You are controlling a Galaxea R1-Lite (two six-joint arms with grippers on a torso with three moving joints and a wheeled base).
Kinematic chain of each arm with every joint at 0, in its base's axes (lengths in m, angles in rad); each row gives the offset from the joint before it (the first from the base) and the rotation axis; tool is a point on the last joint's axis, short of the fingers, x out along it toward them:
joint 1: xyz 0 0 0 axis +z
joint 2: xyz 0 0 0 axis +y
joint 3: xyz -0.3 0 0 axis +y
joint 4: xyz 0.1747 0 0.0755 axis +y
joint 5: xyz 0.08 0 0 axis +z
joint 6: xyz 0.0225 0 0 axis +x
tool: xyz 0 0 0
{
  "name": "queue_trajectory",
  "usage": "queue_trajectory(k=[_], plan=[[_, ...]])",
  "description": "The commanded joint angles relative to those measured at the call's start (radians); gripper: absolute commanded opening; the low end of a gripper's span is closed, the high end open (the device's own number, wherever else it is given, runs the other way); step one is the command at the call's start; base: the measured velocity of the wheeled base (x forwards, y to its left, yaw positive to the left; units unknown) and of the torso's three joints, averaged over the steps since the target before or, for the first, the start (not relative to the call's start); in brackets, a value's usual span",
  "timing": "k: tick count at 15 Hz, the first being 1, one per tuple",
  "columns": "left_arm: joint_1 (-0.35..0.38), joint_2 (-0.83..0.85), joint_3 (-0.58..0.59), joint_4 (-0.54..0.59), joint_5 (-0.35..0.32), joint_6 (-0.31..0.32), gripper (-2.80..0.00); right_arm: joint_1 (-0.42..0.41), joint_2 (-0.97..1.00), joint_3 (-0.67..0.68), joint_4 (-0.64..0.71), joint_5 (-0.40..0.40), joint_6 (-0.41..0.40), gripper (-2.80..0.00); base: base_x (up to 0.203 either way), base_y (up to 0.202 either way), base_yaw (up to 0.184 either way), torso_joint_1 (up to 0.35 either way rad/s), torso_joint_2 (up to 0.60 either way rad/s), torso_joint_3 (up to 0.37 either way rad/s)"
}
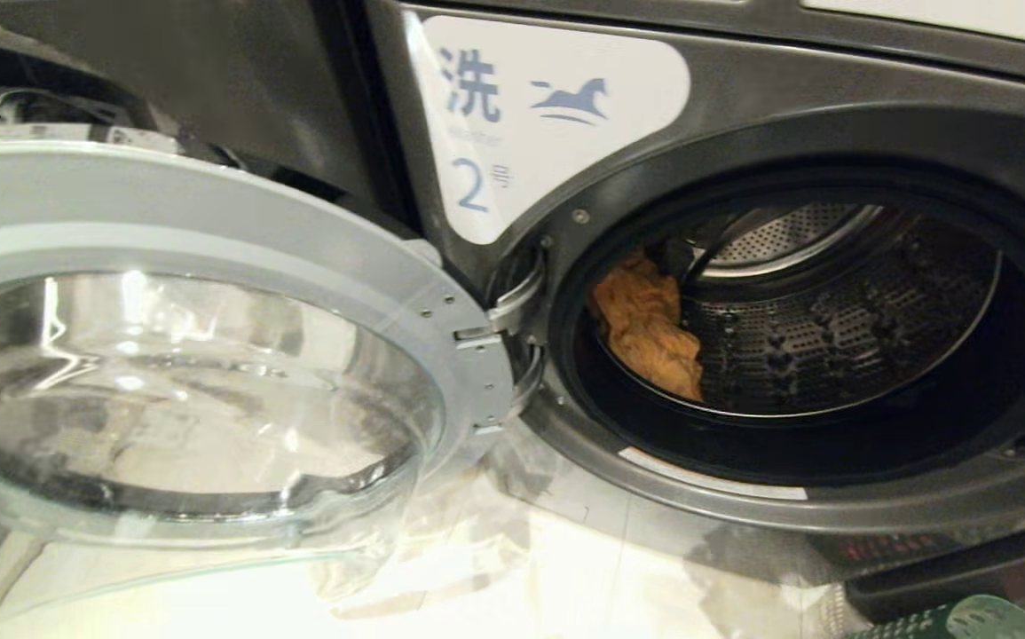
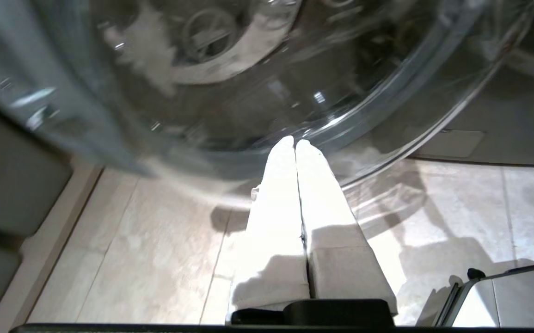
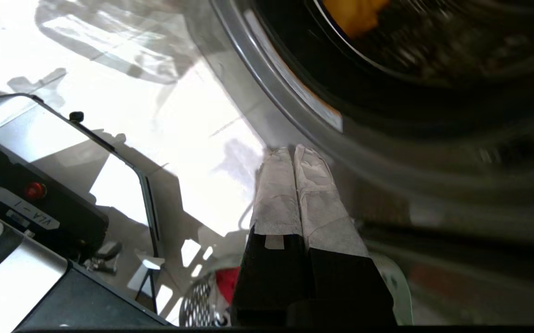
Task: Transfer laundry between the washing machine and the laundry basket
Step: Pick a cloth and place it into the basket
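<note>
1. The washing machine (image 1: 565, 115) labelled 2 stands with its glass door (image 1: 184, 373) swung fully open.
2. An orange-yellow garment (image 1: 650, 324) lies inside the drum (image 1: 831, 319), against its left wall.
3. The green laundry basket (image 1: 965, 621) sits on the floor below the drum opening; a red garment (image 3: 225, 282) lies inside it.
4. The left gripper (image 2: 294, 144) hangs below the door, fingers pressed together, empty.
5. The right gripper (image 3: 292, 150) hangs above the basket, fingers pressed together, empty.
</note>
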Motion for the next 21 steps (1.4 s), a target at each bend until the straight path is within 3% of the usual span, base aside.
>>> queue_trajectory(k=[1, 4, 6, 9, 12, 13, 18, 21], plan=[[0.0, 0.0, 0.002, -0.001, 0.0, 0.001, -2.8, 0.001, 0.0, 0.006, 0.002, -0.004, -0.001, -2.8, -0.001, -0.009, 0.178, 0.003, 0.0, -0.001], [0.0, 0.0, 0.002, -0.001, 0.0, 0.001, -2.8, 0.0, 0.0, 0.031, 0.003, -0.007, 0.014, -2.8, -0.001, -0.01, 0.174, 0.0, 0.0, 0.002], [0.0, 0.0, 0.002, -0.001, 0.0, 0.001, -2.8, -0.014, 0.009, 0.094, 0.008, -0.01, 0.073, -2.8, -0.002, -0.008, 0.154, 0.002, 0.0, 0.001], [0.0, 0.0, 0.002, -0.001, 0.0, 0.001, -2.8, -0.1, 0.081, 0.176, 0.009, 0.017, 0.249, -2.8, -0.002, -0.001, 0.052, 0.001, 0.0, 0.002], [0.0, 0.0, 0.002, -0.002, 0.0, 0.001, -2.8, -0.169, 0.108, 0.212, -0.094, 0.147, 0.496, -2.8, 0.0, 0.0, 0.0, 0.0, 0.0, 0.0], [0.0, 0.0, 0.002, -0.001, 0.0, 0.001, -2.8, -0.191, 0.131, 0.221, -0.113, 0.157, 0.526, -2.8, 0.0, 0.0, 0.0, 0.0, 0.0, 0.0], [0.0, 0.0, 0.002, -0.001, 0.0, 0.001, -2.8, -0.372, 0.289, 0.259, -0.361, 0.177, 0.541, -2.8, 0.0, 0.0, 0.0, 0.0, 0.0, 0.0], [0.0, 0.0, 0.002, -0.001, 0.0, 0.001, -2.8, -0.398, 0.432, 0.292, -0.588, 0.187, 0.541, -2.8, 0.0, 0.0, 0.0, 0.0, 0.0, 0.0]])
